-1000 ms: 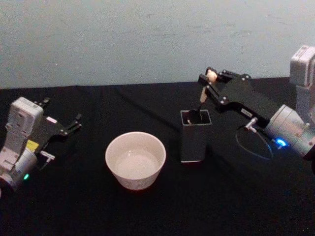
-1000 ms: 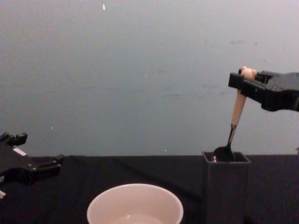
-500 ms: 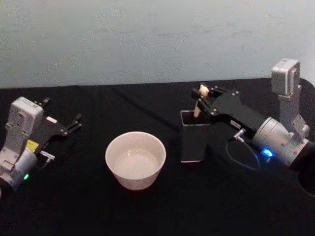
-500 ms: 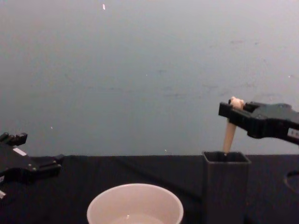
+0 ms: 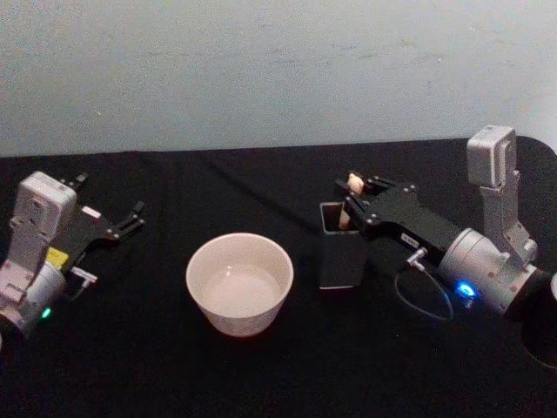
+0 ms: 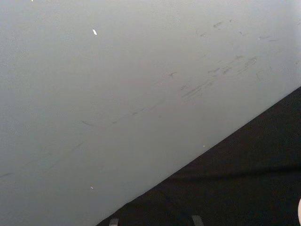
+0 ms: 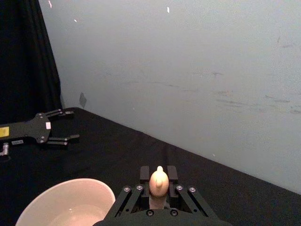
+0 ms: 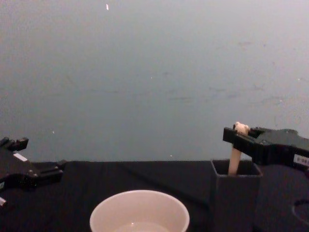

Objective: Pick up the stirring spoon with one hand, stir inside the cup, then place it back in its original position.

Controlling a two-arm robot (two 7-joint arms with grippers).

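Observation:
The stirring spoon (image 5: 351, 193) stands in the dark square holder (image 5: 340, 252), only its beige handle and knob (image 8: 236, 148) above the rim. My right gripper (image 5: 352, 192) is shut on the handle just under the knob (image 7: 159, 181), right over the holder (image 8: 235, 195). The cream-white cup (image 5: 239, 283) sits left of the holder, a little liquid in its bottom; its rim shows in the chest view (image 8: 139, 211) and the right wrist view (image 7: 66, 202). My left gripper (image 5: 130, 216) rests open at the far left of the table (image 8: 46, 170), away from both.
A black cloth (image 5: 278, 366) covers the table, with a pale wall (image 5: 261, 70) behind it. A dark cable (image 5: 424, 296) hangs in a loop from the right arm. The left gripper (image 7: 51, 127) also shows far off in the right wrist view.
My right gripper has come down with the spoon: its bowl and neck have sunk into the dark holder, leaving only the handle top showing. The left arm has not moved.

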